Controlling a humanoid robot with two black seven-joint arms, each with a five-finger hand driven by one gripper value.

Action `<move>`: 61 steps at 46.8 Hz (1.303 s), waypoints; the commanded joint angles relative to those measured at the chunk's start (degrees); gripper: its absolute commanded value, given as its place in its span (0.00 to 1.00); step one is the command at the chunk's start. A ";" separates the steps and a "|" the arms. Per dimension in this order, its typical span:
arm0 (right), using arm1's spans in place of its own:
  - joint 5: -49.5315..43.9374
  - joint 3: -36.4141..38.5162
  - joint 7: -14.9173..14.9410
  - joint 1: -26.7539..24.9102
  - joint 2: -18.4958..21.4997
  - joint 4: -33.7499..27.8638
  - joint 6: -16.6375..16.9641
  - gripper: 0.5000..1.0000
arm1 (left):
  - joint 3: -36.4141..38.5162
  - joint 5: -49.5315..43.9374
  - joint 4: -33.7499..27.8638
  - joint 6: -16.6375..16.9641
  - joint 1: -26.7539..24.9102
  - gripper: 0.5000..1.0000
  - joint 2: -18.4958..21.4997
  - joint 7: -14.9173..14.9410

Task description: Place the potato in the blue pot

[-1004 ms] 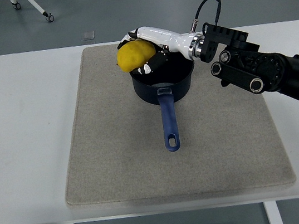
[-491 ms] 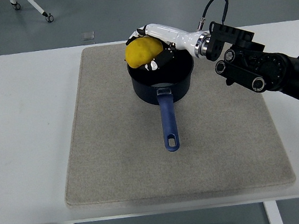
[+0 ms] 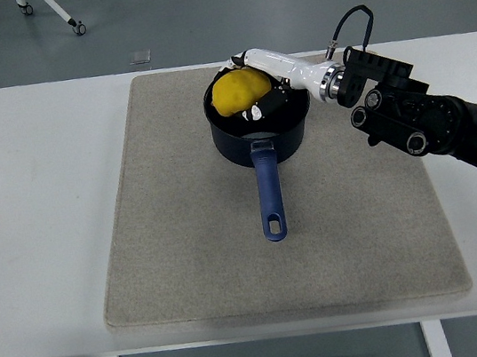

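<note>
From my station I saw the right hand (image 3: 262, 81) reached in over the blue pot (image 3: 260, 130), its white fingers clamped around the yellow potato (image 3: 238, 91). The potato sat in the hand over the pot's opening, partly below the far rim; I could not tell if it touched the inside. The pot stood on the grey mat (image 3: 185, 240) on the white surface (image 3: 38, 217), handle (image 3: 267, 192) pointing toward me.
</note>
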 commanded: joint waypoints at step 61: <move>18.77 0.71 -1.15 0.39 -4.02 0.00 0.18 0.83 | 0.09 -0.01 0.00 0.00 -0.09 1.00 0.00 0.05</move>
